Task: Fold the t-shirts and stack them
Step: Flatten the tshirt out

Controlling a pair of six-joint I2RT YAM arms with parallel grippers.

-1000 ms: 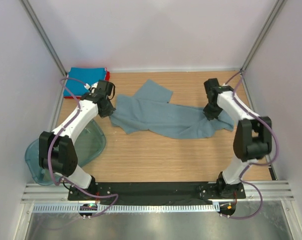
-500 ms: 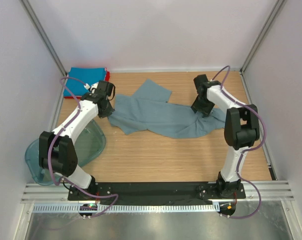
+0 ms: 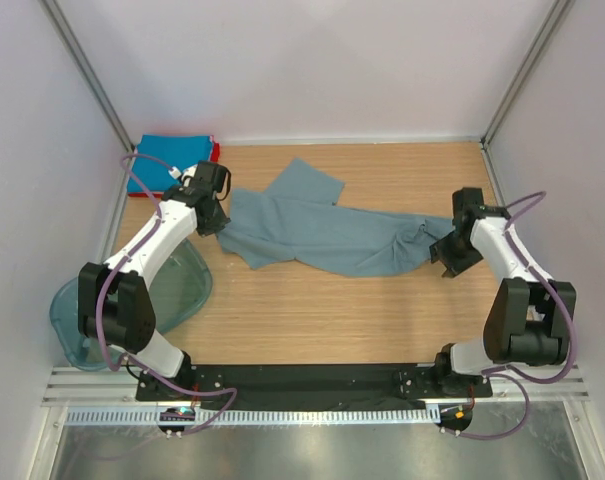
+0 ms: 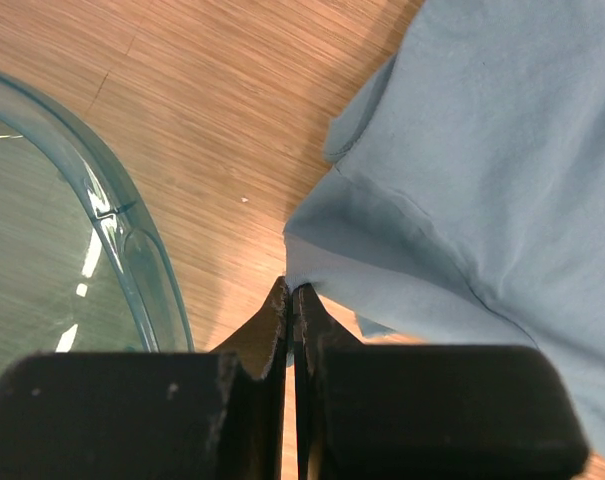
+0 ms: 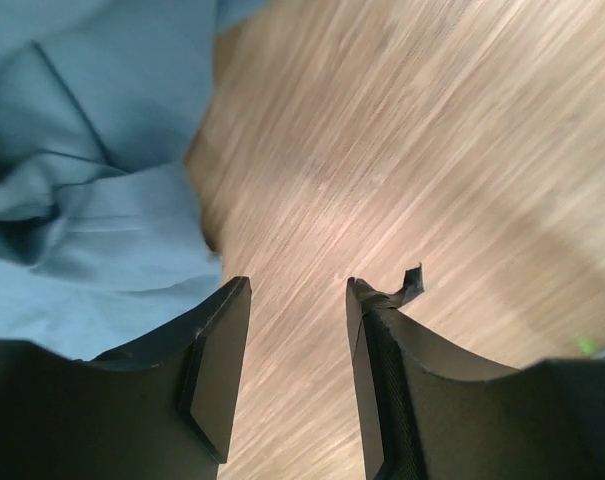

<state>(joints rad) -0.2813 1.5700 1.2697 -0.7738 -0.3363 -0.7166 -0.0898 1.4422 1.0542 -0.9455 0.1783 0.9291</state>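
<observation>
From above we see the grey-blue t-shirt (image 3: 322, 235) rumpled across the counter (image 3: 332, 320), the left wrist view shows our left pincer (image 4: 290, 292) pinched shut on its edge, and the right wrist view shows our right pincer (image 5: 297, 290) partway open, empty, just beside it.

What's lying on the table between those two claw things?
The grey-blue t-shirt, spread out from the left gripper nearly to the open right gripper; nothing else. The top view shows it.
</observation>
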